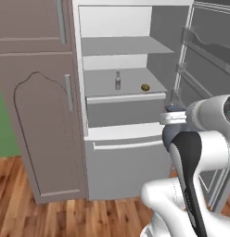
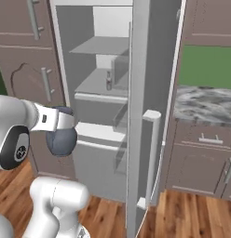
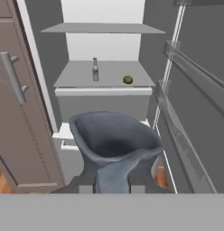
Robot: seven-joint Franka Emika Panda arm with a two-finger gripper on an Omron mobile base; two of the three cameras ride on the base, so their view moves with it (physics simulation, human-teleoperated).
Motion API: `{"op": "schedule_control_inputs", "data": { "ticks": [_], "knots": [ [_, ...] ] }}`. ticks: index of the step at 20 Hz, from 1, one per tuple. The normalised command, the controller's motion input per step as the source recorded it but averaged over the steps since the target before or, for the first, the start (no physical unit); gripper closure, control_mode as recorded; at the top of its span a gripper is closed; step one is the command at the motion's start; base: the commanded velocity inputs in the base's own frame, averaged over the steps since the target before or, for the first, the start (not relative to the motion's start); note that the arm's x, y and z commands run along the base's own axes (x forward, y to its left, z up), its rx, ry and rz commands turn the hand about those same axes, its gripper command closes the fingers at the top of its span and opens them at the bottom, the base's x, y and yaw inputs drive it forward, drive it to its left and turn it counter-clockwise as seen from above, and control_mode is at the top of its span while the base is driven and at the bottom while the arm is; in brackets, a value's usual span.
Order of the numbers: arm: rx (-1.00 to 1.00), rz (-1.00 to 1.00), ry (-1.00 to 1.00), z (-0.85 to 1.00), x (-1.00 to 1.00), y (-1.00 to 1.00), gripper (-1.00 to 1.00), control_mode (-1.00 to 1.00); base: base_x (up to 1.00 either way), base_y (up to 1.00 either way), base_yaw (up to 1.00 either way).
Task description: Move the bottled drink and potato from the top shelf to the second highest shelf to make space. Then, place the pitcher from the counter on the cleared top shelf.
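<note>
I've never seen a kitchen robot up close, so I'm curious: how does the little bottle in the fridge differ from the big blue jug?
The bottled drink is slim, clear grey glass with a label; the pitcher is dark blue-grey, rounded and far bigger, with a wide flared mouth. The bottled drink stands free on the second highest shelf near the potato; the pitcher sits in the gripper, outside the fridge. Both stand upright.

Fridge door (image 2: 138, 116): open, edge-on in the right base view, with a white handle (image 2: 152, 139) on its edge.
Door bins (image 3: 195, 85): clear, on the door's inner side.
Drawer (image 1: 126, 159): grey, shut, at the fridge's foot.
Tall cabinet (image 1: 40, 115): brown, left of the fridge, arched panel, bar handle (image 1: 68, 92).
Floor (image 1: 42, 217): wood planks.
Wall (image 2: 206, 65): green.
</note>
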Motion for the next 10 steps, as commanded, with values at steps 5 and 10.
{"op": "schedule_control_inputs", "data": {
  "ticks": [5, 10],
  "knots": [
    [0.0, 0.0, 0.0, 0.0, 0.0, 0.0, 1.0, 1.0, 0.39, 0.0, -0.18],
    [0.0, 0.0, 0.0, 0.0, 0.0, 0.0, 1.0, 1.0, 0.45, 0.0, -0.03]
  ]
}}
